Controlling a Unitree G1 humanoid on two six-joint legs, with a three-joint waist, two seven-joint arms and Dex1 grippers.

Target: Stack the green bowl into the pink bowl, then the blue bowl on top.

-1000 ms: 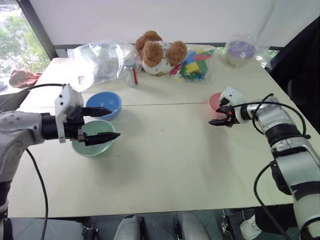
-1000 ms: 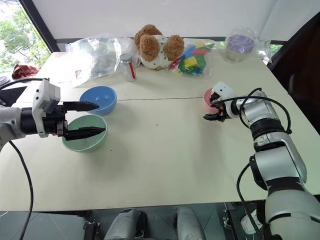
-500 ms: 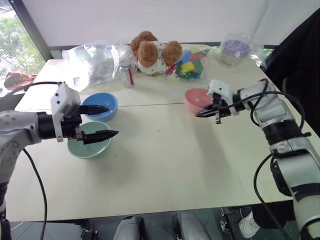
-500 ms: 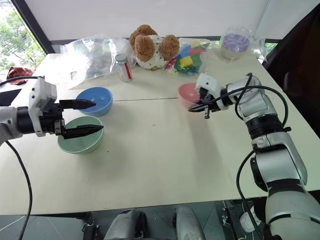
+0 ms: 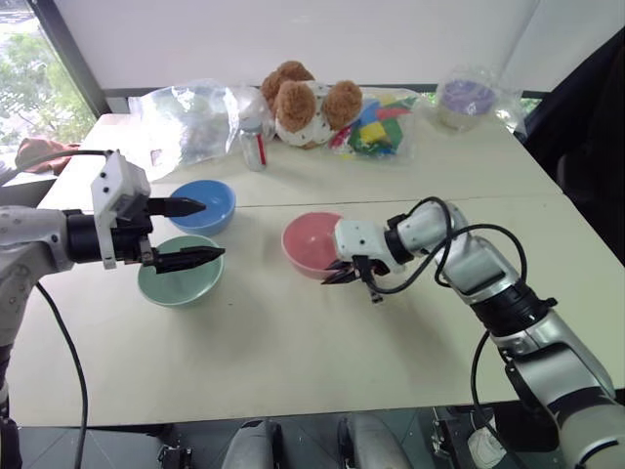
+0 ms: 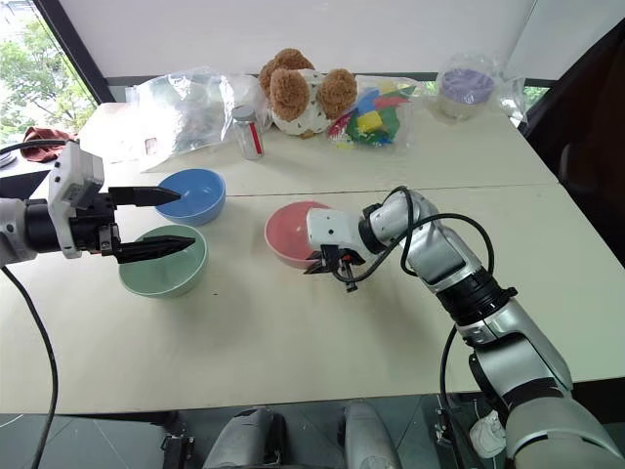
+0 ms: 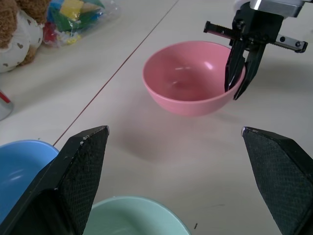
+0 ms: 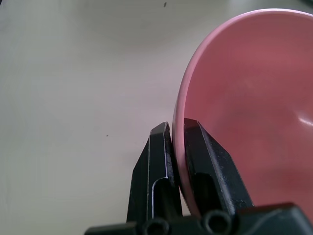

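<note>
The pink bowl [image 5: 309, 240] stands upright near the middle of the table. My right gripper [image 5: 344, 276] is shut on the pink bowl's near right rim [image 8: 182, 122], one finger inside and one outside. The green bowl [image 5: 174, 285] sits at the left, with the blue bowl [image 5: 207, 198] just behind it. My left gripper [image 5: 213, 230] hangs open above the green bowl's far side, with nothing between its fingers. In the left wrist view the pink bowl [image 7: 188, 81] and the right gripper [image 7: 238, 85] lie ahead, between the spread fingers.
Along the back of the table lie a teddy bear [image 5: 303, 103], crumpled clear plastic bags [image 5: 186, 122], a small bottle [image 5: 254, 145], a bag of coloured blocks [image 5: 379, 125] and a clear tub with purple filling [image 5: 469, 98].
My right gripper has shut on the pink bowl's rim and carried it from the table's right side leftward to the middle. The left gripper has kept its place, open.
</note>
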